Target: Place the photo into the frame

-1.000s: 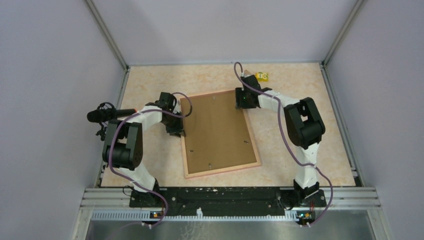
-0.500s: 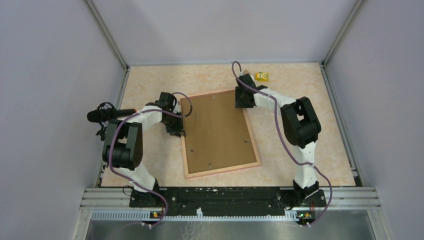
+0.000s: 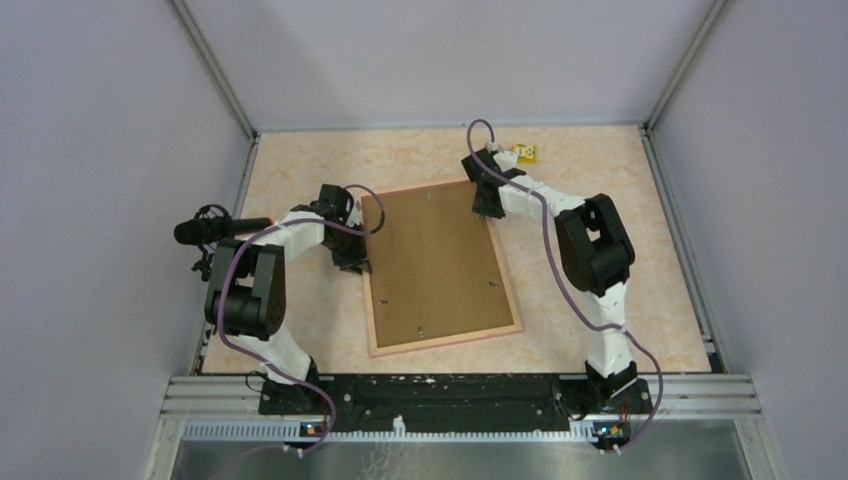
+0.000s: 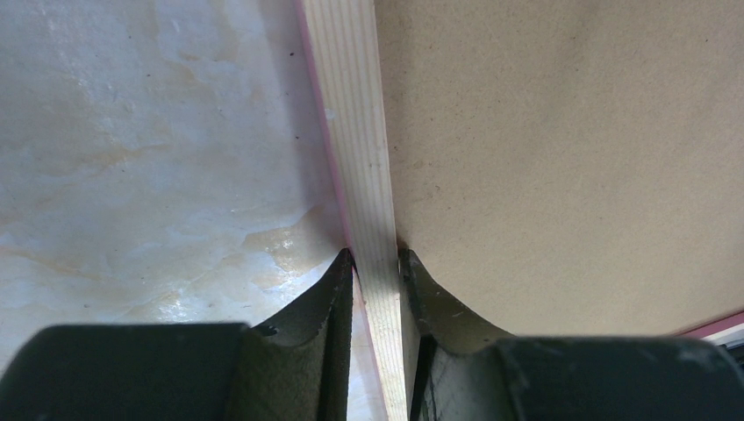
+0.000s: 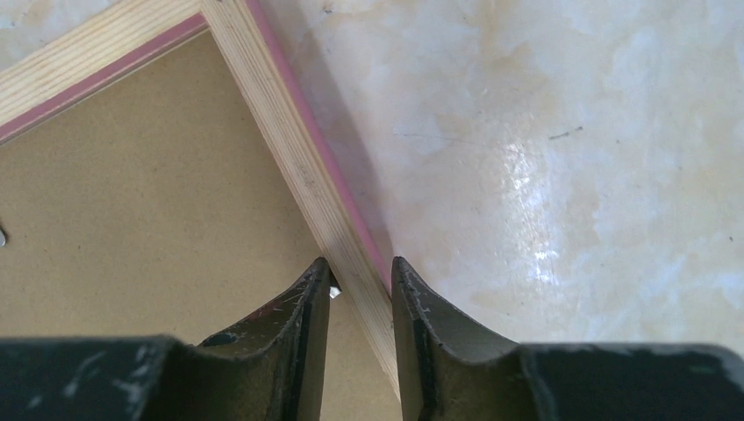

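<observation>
The photo is not visible in any view, probably under the brown backing board (image 3: 435,260), cannot confirm. The frame (image 3: 445,338) lies face down on the counter (image 3: 300,160), slightly skewed, with the board filling its opening, so the insertion looks mostly done (judgement). Left end effector (image 4: 375,256) is narrow and pinches the frame's left rail, one finger on the outer edge, one on the board side. Right end effector (image 5: 360,263) straddles the right rail just beside the far right corner, also narrow, and looks clamped on the rail. The next step is likely a release and regrasp. Risks: the rails are thin and the grips are shallow, so a rail can slip out if either arm leads. The grips sit diagonally apart, so uneven pull could twist or swing the frame. The small fasteners on the board are too tiny to tell whether they are latched. If they are loose, tilting could drop the board and photo out. Inner fingers may also pry the board edge up.
</observation>
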You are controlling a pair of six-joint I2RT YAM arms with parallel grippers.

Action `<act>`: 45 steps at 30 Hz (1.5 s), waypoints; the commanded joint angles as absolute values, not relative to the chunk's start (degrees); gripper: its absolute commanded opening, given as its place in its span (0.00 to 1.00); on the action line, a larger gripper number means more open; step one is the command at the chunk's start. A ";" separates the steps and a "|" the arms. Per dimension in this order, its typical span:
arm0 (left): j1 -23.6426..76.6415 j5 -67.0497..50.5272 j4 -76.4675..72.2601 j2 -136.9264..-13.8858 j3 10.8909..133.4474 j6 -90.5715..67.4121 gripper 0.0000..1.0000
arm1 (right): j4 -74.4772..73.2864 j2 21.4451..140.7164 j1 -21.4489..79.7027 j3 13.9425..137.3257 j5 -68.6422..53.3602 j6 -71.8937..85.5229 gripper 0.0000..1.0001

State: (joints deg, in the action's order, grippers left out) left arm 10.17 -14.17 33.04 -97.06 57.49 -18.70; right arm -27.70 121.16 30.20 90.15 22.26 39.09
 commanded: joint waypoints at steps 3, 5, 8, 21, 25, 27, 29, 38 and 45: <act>10.63 -15.01 31.81 -98.46 57.08 -17.93 0.27 | -43.82 123.78 33.75 93.24 28.40 45.64 0.00; 10.63 -14.99 31.77 -98.44 57.04 -17.93 0.27 | -43.15 123.44 34.06 91.78 27.63 47.17 0.00; 10.63 -15.20 31.73 -98.20 56.95 -17.93 0.27 | -40.86 122.86 34.08 90.68 24.94 47.05 0.00; 9.84 -17.94 31.51 -95.31 56.92 -17.97 0.31 | -33.17 103.78 34.22 85.83 22.80 27.14 0.99; 9.33 -19.37 31.37 -94.03 56.86 -17.95 0.32 | -35.37 96.42 34.63 76.02 15.61 28.19 0.99; 9.15 -20.43 31.17 -94.10 56.78 -17.80 0.32 | -34.74 92.71 34.63 70.46 10.46 30.45 0.99; 9.01 -21.83 31.09 -94.38 56.78 -17.67 0.32 | -35.22 89.40 34.70 65.93 7.52 32.89 0.99; 8.90 -19.17 33.66 -92.91 56.08 -19.86 0.35 | -30.20 82.64 37.00 54.24 1.13 30.08 0.85; 8.88 -19.52 33.58 -90.23 54.71 -21.42 0.35 | -28.80 80.12 37.62 50.67 6.86 24.83 0.72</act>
